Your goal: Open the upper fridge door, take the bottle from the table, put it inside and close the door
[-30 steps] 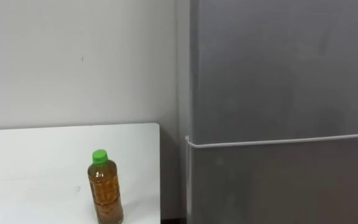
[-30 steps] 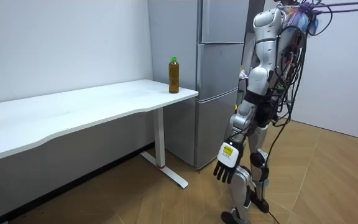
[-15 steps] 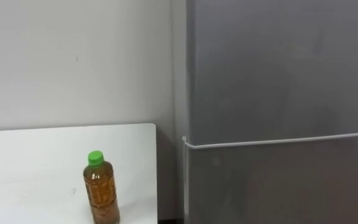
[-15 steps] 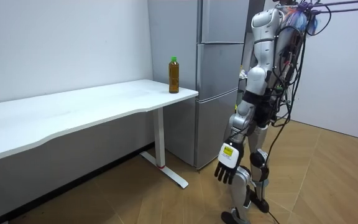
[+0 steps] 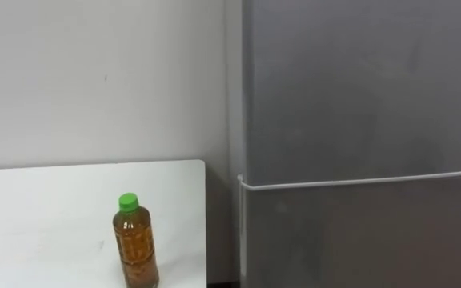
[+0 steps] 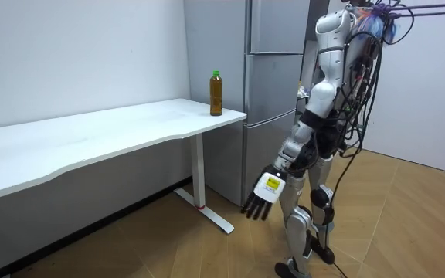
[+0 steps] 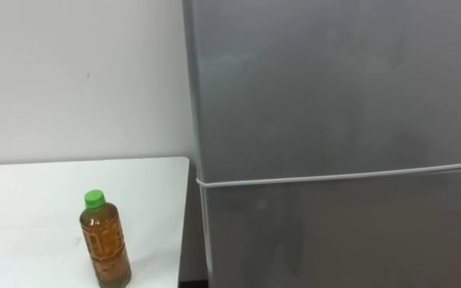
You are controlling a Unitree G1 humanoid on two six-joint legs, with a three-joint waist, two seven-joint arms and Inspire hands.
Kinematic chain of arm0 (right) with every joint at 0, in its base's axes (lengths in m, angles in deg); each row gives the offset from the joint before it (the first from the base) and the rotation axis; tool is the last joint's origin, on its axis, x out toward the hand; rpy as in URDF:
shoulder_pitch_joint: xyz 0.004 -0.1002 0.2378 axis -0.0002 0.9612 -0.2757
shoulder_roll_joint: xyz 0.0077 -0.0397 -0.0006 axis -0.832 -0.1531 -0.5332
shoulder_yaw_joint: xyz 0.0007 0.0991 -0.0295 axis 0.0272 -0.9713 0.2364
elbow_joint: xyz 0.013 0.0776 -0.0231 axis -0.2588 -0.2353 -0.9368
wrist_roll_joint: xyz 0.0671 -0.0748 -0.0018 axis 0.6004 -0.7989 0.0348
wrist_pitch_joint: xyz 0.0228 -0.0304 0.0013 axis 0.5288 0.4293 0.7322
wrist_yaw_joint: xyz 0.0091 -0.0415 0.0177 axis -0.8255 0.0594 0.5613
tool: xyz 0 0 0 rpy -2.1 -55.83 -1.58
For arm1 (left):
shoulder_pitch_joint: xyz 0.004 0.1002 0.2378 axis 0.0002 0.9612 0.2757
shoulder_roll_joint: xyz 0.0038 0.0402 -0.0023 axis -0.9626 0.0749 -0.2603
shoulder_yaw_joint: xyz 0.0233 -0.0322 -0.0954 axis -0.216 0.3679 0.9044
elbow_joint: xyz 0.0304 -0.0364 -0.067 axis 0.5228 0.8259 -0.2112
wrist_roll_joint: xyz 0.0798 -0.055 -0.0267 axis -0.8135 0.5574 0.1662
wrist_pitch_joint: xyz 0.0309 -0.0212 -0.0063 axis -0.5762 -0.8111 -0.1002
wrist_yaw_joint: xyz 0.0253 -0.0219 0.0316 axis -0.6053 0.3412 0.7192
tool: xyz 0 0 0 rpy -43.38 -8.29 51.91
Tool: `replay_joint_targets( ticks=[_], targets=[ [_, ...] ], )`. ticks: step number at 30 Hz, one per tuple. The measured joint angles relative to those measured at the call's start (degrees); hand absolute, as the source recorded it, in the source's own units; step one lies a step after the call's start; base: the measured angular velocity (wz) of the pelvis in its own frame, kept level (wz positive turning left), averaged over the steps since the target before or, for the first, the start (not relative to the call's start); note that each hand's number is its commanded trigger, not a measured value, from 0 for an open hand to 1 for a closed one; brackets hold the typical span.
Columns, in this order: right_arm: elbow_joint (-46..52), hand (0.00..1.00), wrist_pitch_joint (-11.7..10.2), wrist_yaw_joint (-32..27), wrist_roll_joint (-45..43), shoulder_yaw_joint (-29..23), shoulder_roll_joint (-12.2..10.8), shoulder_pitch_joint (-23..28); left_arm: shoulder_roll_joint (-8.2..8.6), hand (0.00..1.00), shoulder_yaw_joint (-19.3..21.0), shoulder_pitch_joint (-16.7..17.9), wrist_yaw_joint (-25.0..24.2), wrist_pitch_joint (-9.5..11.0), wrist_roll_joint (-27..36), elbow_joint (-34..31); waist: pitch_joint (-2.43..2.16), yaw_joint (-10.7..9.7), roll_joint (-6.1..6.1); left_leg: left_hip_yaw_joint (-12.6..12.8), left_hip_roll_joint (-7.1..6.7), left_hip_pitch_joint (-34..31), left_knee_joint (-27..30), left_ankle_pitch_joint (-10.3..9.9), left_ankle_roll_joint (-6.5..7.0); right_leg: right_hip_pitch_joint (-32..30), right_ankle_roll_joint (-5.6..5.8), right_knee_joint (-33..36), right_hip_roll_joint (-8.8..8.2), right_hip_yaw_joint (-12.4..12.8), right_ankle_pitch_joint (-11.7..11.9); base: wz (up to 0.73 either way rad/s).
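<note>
Low in front of the legs, left hand (image 6: 266,188) fingers (image 6: 252,210) straight and loosely spread, nothing held.
Bottle (image 5: 137,244) upright, well apart from that hand, at the surface (image 5: 38,216) corner beside the shut fridge (image 5: 358,96); probably best to step closer, grab mid-body, keep it vertical.

In the room view we log the left hand (image 6: 263,198) swung forward and a little upward from beside the leg, toward the room view's left (the arm now angles away from the body instead of hanging straight down). In the eye views the whole picture sits slightly right of and lower than its framing half a second ago, back where it was a second ago. We put that down to the head camera's own shift, not to the bottle (image 5: 136,252) or the fridge (image 5: 358,120).
</note>
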Motion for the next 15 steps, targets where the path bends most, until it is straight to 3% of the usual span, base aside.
replay_joint_targets(
  ticks=[2,4,8,11,15],
  targets=[
    [0.0,0.00,0.0,0.1,-1.4,-1.4,0.0,0.2,0.06,0.00,0.7,0.8,1.2,0.8,3.5,-4.3,-0.22,0.3,0.51,0.0,0.01,0.0,-0.2,0.0,0.00,-0.2,0.00,0.1,0.07,0.0,0.0,0.00],
    [0.1,0.00,-0.1,-0.1,-1.6,-2.4,0.2,0.9,0.09,0.00,1.5,0.3,3.2,2.0,7.1,-8.0,-0.15,1.2,0.86,0.1,0.01,0.1,-0.2,0.0,0.00,-0.4,-0.02,0.2,0.05,0.1,0.0,-0.03],
    [2.0,0.00,-0.5,-0.6,-2.2,-3.7,0.2,2.1,0.10,0.00,2.0,0.2,6.4,3.5,8.2,-12.9,-0.12,1.5,1.49,0.1,0.00,0.6,-0.2,0.0,0.00,-0.3,0.01,0.9,-0.03,0.1,0.0,0.00],
    [4.4,0.00,-0.7,-1.3,-4.6,-4.0,0.2,3.3,0.19,0.00,3.5,0.5,9.5,4.0,9.2,-19.9,-0.15,1.6,1.44,0.1,-0.01,0.6,-0.3,0.0,-0.01,-0.3,-0.01,0.8,-0.03,0.2,-0.1,0.00],
    [6.3,0.00,-0.9,-1.6,-4.8,-4.0,0.2,4.6,0.11,0.00,5.4,0.5,13.9,6.5,9.3,-29.1,-0.15,1.9,1.19,0.4,-0.03,0.7,-0.3,0.0,-0.01,-0.4,-0.03,0.9,-0.04,0.9,-0.2,-0.04]
  ],
)
